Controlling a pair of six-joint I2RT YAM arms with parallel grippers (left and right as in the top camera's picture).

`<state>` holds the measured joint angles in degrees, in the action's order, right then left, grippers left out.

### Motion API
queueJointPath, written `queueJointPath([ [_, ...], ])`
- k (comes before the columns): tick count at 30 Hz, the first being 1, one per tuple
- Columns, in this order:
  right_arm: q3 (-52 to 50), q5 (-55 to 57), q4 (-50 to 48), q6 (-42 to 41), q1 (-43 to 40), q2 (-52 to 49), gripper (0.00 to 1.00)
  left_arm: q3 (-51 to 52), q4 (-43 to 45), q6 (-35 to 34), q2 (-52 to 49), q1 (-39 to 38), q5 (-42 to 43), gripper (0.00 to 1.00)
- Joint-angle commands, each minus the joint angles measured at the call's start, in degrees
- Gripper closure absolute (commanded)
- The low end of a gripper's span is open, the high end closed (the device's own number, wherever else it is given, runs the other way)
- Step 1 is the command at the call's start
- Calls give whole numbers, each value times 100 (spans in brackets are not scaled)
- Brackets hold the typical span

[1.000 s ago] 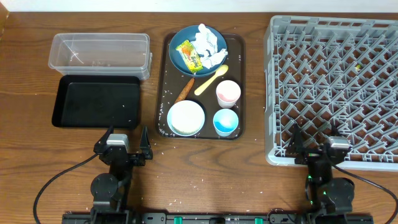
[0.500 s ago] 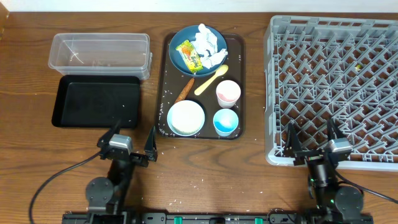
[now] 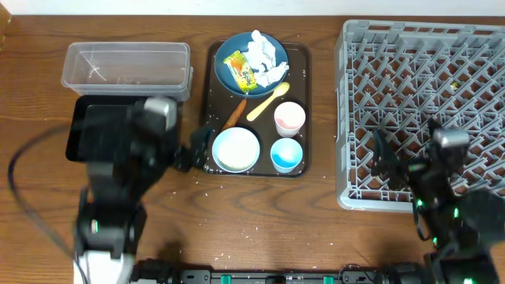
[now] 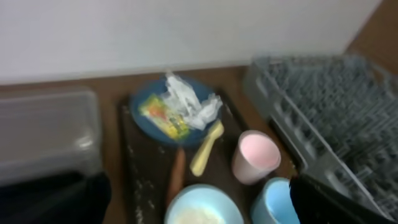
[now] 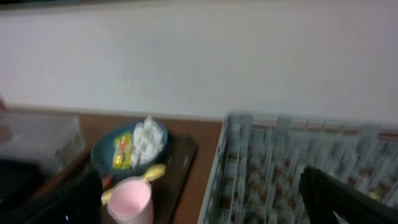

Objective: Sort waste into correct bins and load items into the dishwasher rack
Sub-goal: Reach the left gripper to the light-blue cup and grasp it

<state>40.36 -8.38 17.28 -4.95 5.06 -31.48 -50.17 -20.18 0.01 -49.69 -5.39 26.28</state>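
The brown serving tray [image 3: 301, 87] carries one blue bowl [image 3: 237, 49], one white bowl [image 3: 236, 149], two cups, the pink-lined cup [image 3: 289, 118] and the blue-lined cup [image 3: 286, 155], one yellow spoon [image 3: 268, 101] and one carrot piece [image 3: 233, 114]. The blue bowl holds one snack wrapper [image 3: 238, 71] and a clump of crumpled tissue [image 3: 264, 57]. Left of the tray lie one clear tub [image 3: 126, 69] and one black tray [image 3: 87, 126]; right of it stands one rack [image 3: 426, 95]. The left gripper [image 4: 202, 196] and the right gripper [image 5: 202, 196] are both spread wide and hold nothing.

overhead: your left arm [image 3: 118, 162] is a smear over the 3 o'clock side of the black tray [image 3: 75, 126] | rack [image 3: 410, 79] cut off at 3 o'clock | left wrist: all soft; white bowl [image 4: 199, 210] and blue cup [image 4: 271, 202] clipped at 6 o'clock | right wrist: soft too; pink cup [image 5: 129, 202] clipped at 6 o'clock
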Motion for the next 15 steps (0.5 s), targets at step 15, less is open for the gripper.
queueJointPath([
  [15, 925, -815, 1034, 76, 48, -1202, 1, -2581, -2006, 11, -4430, -1912, -48, 6],
])
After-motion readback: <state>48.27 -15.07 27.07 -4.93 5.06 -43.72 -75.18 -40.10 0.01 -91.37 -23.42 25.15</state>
